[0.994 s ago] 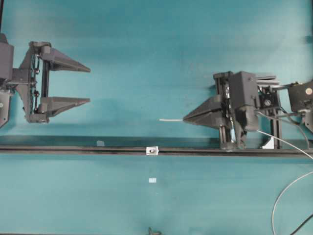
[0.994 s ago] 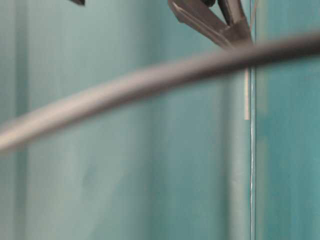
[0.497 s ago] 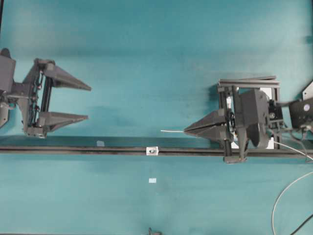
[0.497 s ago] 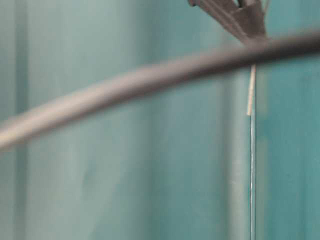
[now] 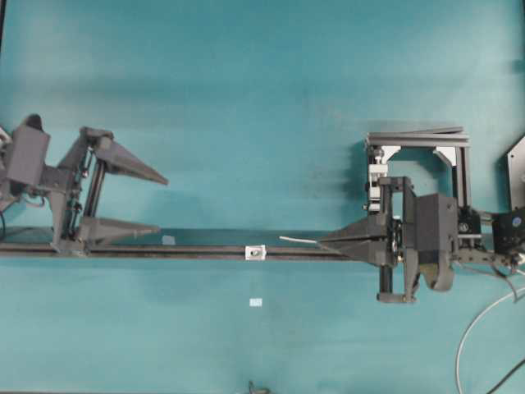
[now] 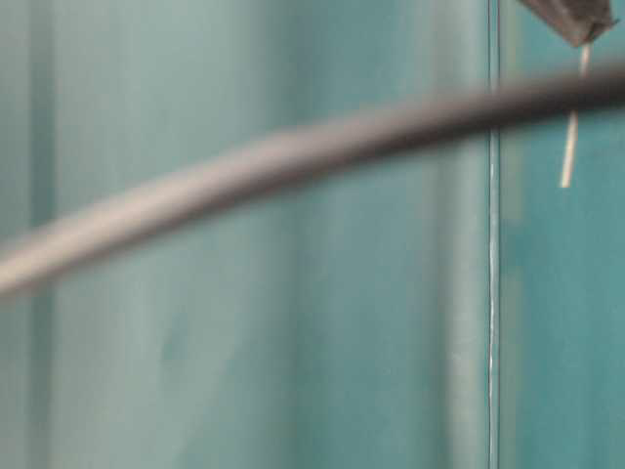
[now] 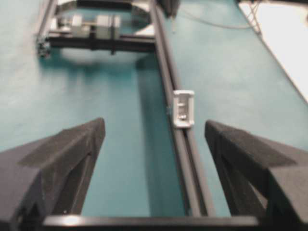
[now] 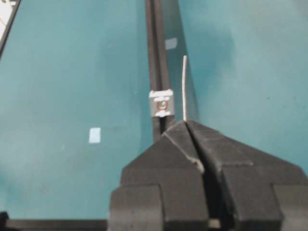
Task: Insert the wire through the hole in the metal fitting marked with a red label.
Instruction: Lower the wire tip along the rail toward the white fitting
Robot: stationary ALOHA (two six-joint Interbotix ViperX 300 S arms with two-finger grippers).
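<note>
Currently right gripper [image 5: 321, 241] is clenched on the wire [image 5: 299, 240], tip just right of the metal fitting [image 5: 256, 252] on the rail [image 5: 180, 249]; left gripper [image 5: 161, 203] released. Risk: the floppy, offset tip misses the hole [image 8: 163, 102].

a plain teal table [image 5: 262, 98] fills the frame, crossed at lower centre by a black rail [image 5: 205, 251] bearing the silvery-white metal fitting [image 5: 256, 252], with a pale grey-white wire [image 5: 299, 240] right of it and matt black grippers at both edges.
</note>
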